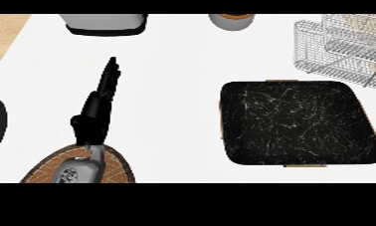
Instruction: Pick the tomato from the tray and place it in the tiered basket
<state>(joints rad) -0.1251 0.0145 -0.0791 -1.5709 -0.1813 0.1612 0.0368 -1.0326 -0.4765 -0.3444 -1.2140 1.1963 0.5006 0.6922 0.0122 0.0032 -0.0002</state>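
Note:
The black marbled tray (294, 125) lies at the right of the white counter, and I see nothing on it. No tomato shows anywhere in the head view. The wire tiered basket (339, 46) stands at the far right, behind the tray; I cannot make out anything in it. My left hand (99, 105) is at the left of the counter, well apart from the tray, open with its fingers straight and pointing away from me. It holds nothing. My right hand does not show.
A grey appliance (103, 23) stands at the back left, and a round jar (233, 21) at the back middle. A brown patterned mat (114, 168) lies under my left forearm. A dark object (2, 120) shows at the left edge.

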